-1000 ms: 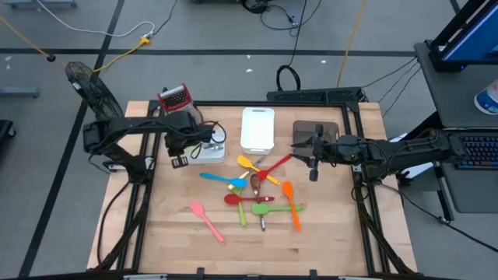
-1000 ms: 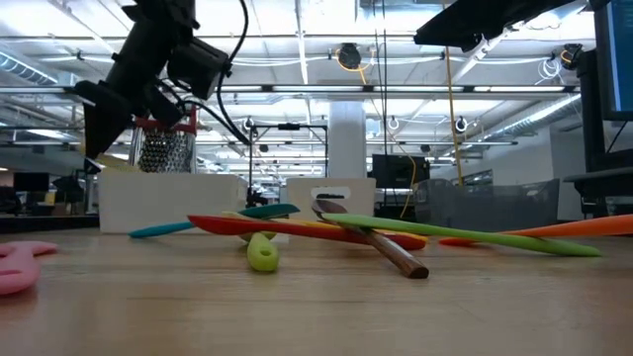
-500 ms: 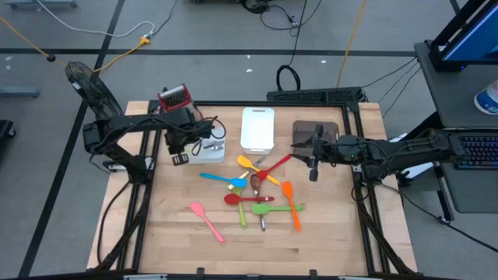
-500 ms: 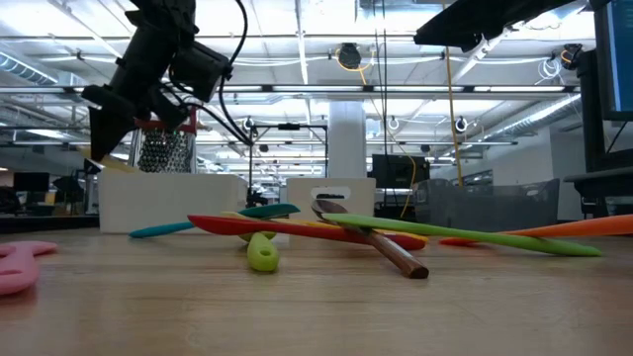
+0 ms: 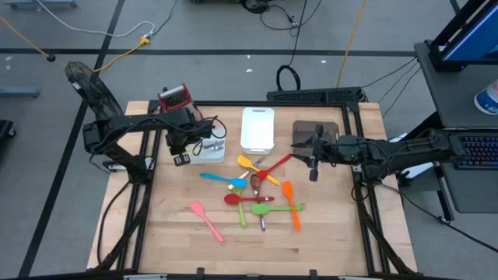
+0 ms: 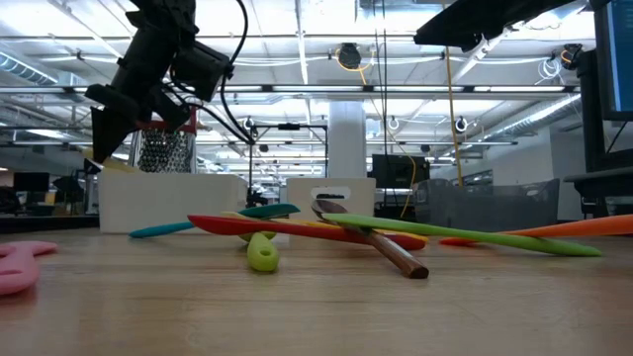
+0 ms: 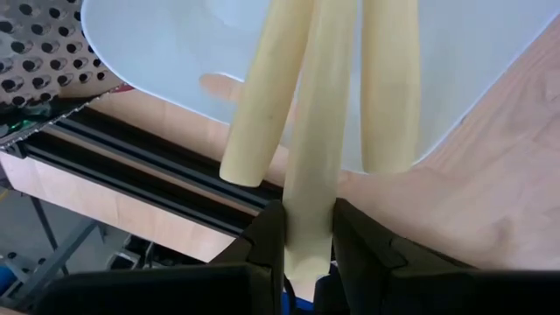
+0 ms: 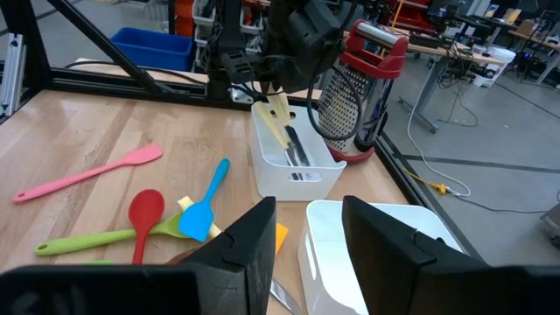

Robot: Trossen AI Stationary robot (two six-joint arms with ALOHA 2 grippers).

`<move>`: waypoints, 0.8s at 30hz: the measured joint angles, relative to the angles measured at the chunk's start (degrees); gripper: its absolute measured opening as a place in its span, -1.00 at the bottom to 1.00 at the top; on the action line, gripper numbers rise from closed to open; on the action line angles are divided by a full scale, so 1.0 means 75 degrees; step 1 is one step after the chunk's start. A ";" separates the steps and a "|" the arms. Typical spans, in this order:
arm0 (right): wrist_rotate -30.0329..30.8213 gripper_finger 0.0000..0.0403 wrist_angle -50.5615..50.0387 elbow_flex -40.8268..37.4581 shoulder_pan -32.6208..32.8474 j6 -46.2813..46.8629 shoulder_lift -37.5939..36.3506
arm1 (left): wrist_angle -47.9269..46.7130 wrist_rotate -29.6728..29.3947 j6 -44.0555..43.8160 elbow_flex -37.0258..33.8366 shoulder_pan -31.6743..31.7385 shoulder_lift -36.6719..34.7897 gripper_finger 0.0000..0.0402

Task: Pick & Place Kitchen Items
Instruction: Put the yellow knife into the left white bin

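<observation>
High view. My left claw [image 5: 185,152] hangs over the near-left corner of the small white tray [image 5: 211,149], just beside the red-topped grater [image 5: 174,97]. The arm reaches in from the desk's [image 5: 171,233] left edge, elbow folded back, wrist angled down. My right claw [image 5: 313,158] waits over the brown tray [image 5: 308,131], its arm stretched level from the right side. The loose utensils [image 5: 257,193] lie in a pile well to the right of my left claw and nearer the front; a pink spatula [image 5: 207,221] lies apart.

Low view. Left claw [image 6: 107,124] is raised above the white tray [image 6: 170,204], tilted steeply, with a cream stick [image 6: 111,165] showing beneath it.

Left wrist view. The fingers [image 7: 265,247] are pinched onto a cream utensil [image 7: 309,166], nearly closed around its slim handle. Two more cream sticks [image 7: 389,83] lie alongside, their ends inside the tray [image 7: 175,52].

Right wrist view. My right claw [image 8: 308,236] stands partly open, holding nothing.

Judgement: step in hand is placing the cream piece. To do it well, centre it over the tray's interior, lower until its tip is below the wall, then release, so it does not tip out over the edge.
</observation>
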 joint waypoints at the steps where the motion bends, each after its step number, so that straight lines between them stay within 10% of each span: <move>1: -0.0001 -0.35 0.0000 0.0000 -0.0002 0.0000 0.0000 | 0.0022 0.0000 0.0000 0.0002 0.0000 0.0000 -0.64; 13: 0.0000 -0.35 0.0000 0.0000 -0.0002 0.0001 0.0001 | 0.0079 -0.0006 0.0023 0.0002 0.0000 -0.0003 -0.59; 24: 0.0000 -0.35 0.0000 0.0000 -0.0003 0.0003 0.0000 | 0.0047 -0.0003 0.0003 0.0008 0.0000 -0.0003 -0.04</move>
